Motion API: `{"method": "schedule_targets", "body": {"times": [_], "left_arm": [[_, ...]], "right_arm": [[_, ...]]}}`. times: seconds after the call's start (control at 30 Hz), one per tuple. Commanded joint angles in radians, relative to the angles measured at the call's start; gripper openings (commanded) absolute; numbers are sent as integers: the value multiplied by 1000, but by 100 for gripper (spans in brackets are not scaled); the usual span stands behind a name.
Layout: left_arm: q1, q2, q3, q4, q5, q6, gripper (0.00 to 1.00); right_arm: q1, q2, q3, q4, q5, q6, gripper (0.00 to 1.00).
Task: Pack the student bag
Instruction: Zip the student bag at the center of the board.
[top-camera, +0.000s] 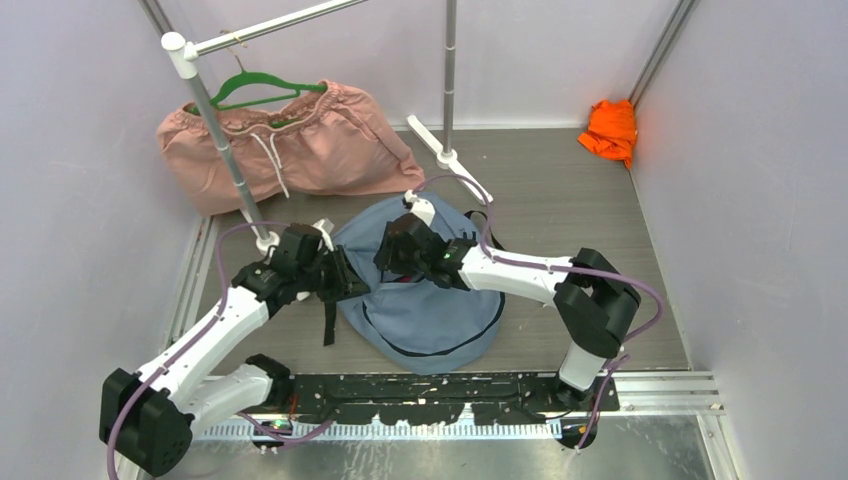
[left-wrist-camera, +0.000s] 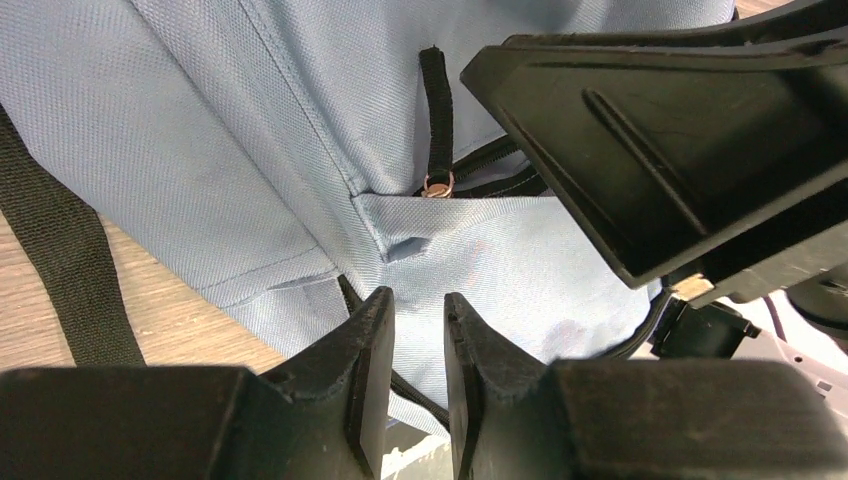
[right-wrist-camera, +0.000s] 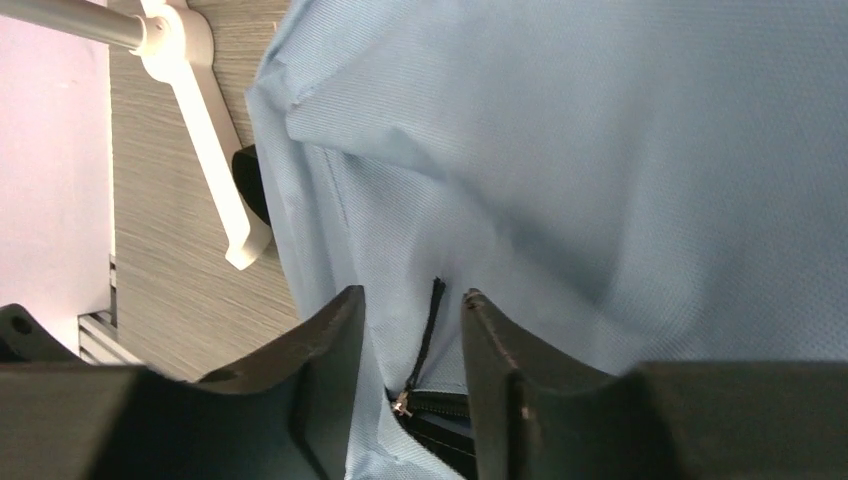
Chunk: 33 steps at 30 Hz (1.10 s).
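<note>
The dusty-blue student bag (top-camera: 430, 305) lies flat on the floor in the middle, with black straps and zipper trim. My left gripper (top-camera: 352, 275) is at its left edge. In the left wrist view its jaws (left-wrist-camera: 418, 335) stand a narrow gap apart over the blue fabric (left-wrist-camera: 250, 120), and a black zipper pull (left-wrist-camera: 436, 110) hangs just ahead. My right gripper (top-camera: 397, 255) is low over the bag's upper left part. In the right wrist view it is open (right-wrist-camera: 413, 330), with the zipper pull (right-wrist-camera: 432, 315) and slider between its fingers.
A pink drawstring garment (top-camera: 300, 145) on a green hanger (top-camera: 262, 90) lies at the back left beside a metal rack pole (top-camera: 225, 150). The rack's white foot (top-camera: 445, 150) lies just behind the bag. An orange cloth (top-camera: 612, 130) sits in the back right corner.
</note>
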Motion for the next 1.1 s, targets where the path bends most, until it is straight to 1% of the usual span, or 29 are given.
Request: {"method": "schedule_targets", "body": {"times": [0.0, 0.07, 0.2, 0.3, 0.43, 0.53, 0.67, 0.7, 0.73, 0.77, 0.9, 1.0, 1.07], "left_arm": [[4, -28, 7, -7, -21, -13, 27], [4, -28, 8, -7, -27, -14, 27], [4, -24, 10, -8, -31, -21, 27], [4, -21, 11, -8, -33, -24, 27], [4, -15, 3, 4, -28, -34, 27], [4, -10, -30, 68, -22, -68, 27], [4, 7, -50, 135, -14, -100, 27], [4, 12, -49, 139, -17, -99, 27], [4, 15, -48, 145, -16, -99, 27], [4, 20, -46, 151, -14, -99, 27], [4, 39, -49, 179, -3, -115, 31], [4, 49, -72, 207, 2, -149, 24], [4, 46, -94, 235, 1, -170, 23]], "right_arm": [[4, 25, 100, -98, 6, -27, 49], [6, 36, 97, -104, 5, -16, 49], [8, 63, 111, -115, -16, -11, 44], [10, 91, 141, -155, -23, -15, 41], [12, 104, 138, -131, -55, -17, 32], [12, 111, 150, -133, -73, -18, 26], [18, 96, 149, -129, -86, -23, 26], [18, 96, 152, -134, -93, -25, 20], [17, 96, 153, -138, -98, -29, 9], [17, 94, 151, -143, -98, -29, 2], [19, 52, 106, -126, -59, -14, 1], [19, 12, 49, -81, -35, 18, 1], [21, -5, 15, -51, -15, 36, 1]]}}
